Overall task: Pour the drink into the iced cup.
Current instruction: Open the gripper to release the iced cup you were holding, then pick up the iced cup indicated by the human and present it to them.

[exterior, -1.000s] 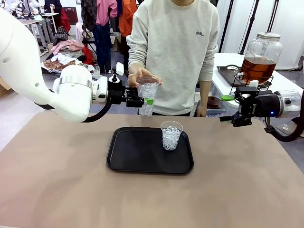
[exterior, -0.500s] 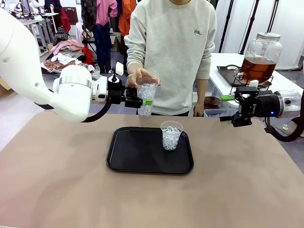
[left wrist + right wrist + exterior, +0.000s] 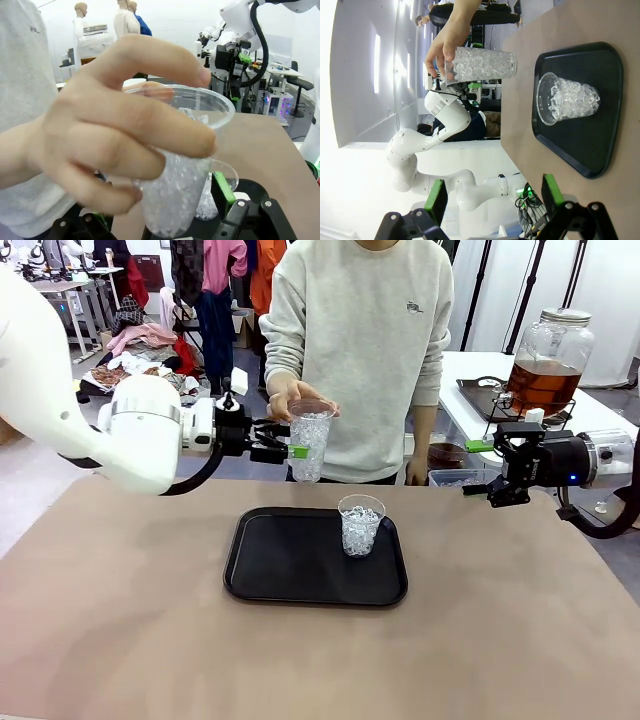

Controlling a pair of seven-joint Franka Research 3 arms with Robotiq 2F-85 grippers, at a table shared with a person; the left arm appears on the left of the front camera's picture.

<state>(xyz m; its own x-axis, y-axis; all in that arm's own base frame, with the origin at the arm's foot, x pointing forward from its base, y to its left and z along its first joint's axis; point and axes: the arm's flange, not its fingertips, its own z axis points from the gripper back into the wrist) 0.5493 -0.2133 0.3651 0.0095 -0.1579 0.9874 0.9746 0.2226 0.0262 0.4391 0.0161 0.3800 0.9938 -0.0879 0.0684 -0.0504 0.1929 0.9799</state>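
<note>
- The drink [image 3: 543, 383] lies amber in the lower half of the jar [image 3: 556, 340]. The jar stands upright, long axis vertical, lid on top. It rests on a wire stand on a white side table [image 3: 598, 420] at your far right, behind the right arm.
- The held cup [image 3: 309, 445] is upright too, mouth up, narrowing downward and packed with ice. The person's hand [image 3: 284, 396] grips it by the rim from above, in the air by the table's far edge, well apart from the jar.
- Your left gripper [image 3: 290, 438] reaches in sideways with its jaws spread wide, one on either side of the held cup's lower half. In the left wrist view one green pad [image 3: 222, 186] stands just clear of the cup wall. The hand hides most of the other pad, so you cannot tell whether it touches.
- Your right gripper [image 3: 476, 468] hangs over the table's far right side, pointing toward the middle. Its jaws are wide, with nothing between them.
- A tray cup [image 3: 360, 525], also full of ice, stands upright on the far right part of the black tray [image 3: 290, 570], mid-table.
- The table [image 3: 150, 640] wears a plain tan-brown cover.
- The person wears a pale grey sweatshirt. Behind them you see hanging clothes and heaps of cloth at the left.
</note>
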